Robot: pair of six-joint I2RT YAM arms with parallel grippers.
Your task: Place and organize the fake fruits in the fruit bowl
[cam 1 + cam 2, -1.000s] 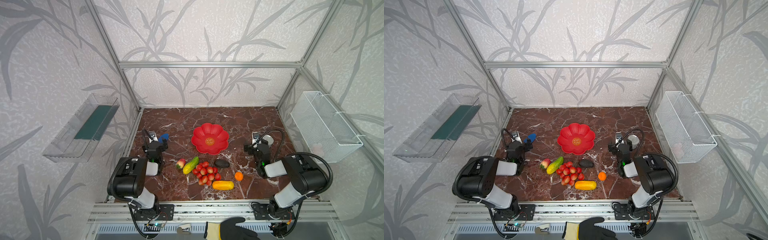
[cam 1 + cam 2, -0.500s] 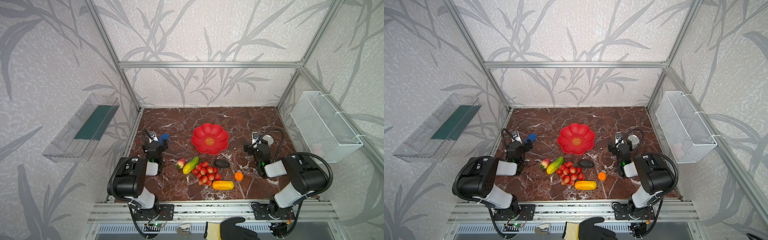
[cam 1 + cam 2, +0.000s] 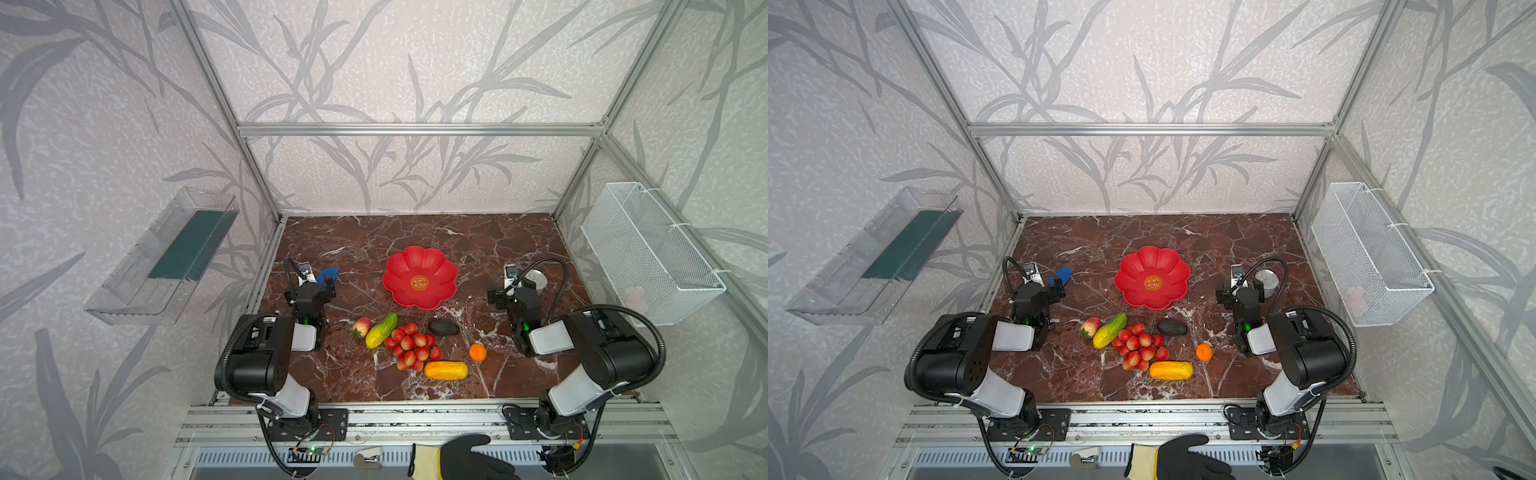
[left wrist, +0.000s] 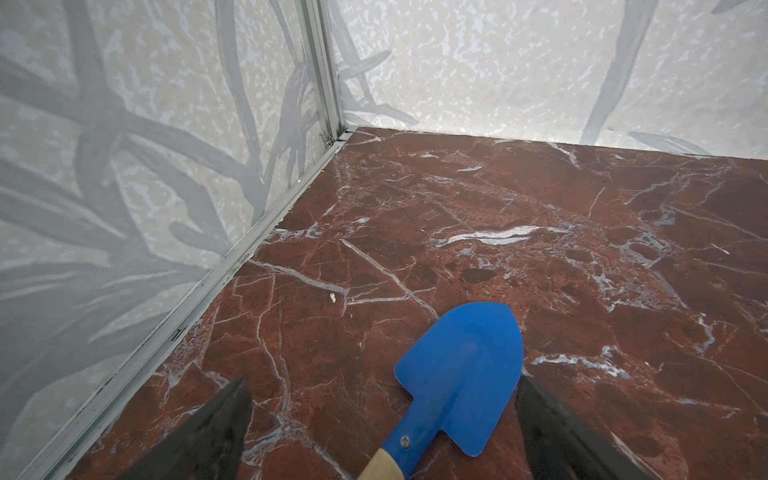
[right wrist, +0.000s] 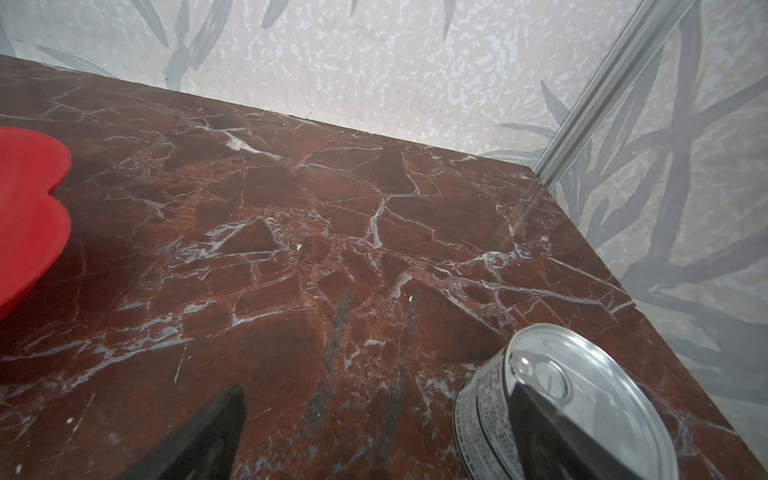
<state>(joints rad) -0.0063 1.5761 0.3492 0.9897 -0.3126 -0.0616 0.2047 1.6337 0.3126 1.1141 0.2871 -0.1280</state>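
The red flower-shaped fruit bowl sits empty mid-table; its edge shows in the right wrist view. In front of it lie the fake fruits: a strawberry, a green-yellow oblong, a red grape bunch, a dark avocado, a small orange and a yellow-orange oblong. My left gripper rests open at the left, away from the fruits. Open too, the right gripper holds nothing, to the bowl's right.
A blue toy shovel lies between the left fingers, untouched. A silver tin can stands by the right gripper's outer finger. A white wire basket hangs on the right wall, a clear tray on the left. An empty glove is below the front rail.
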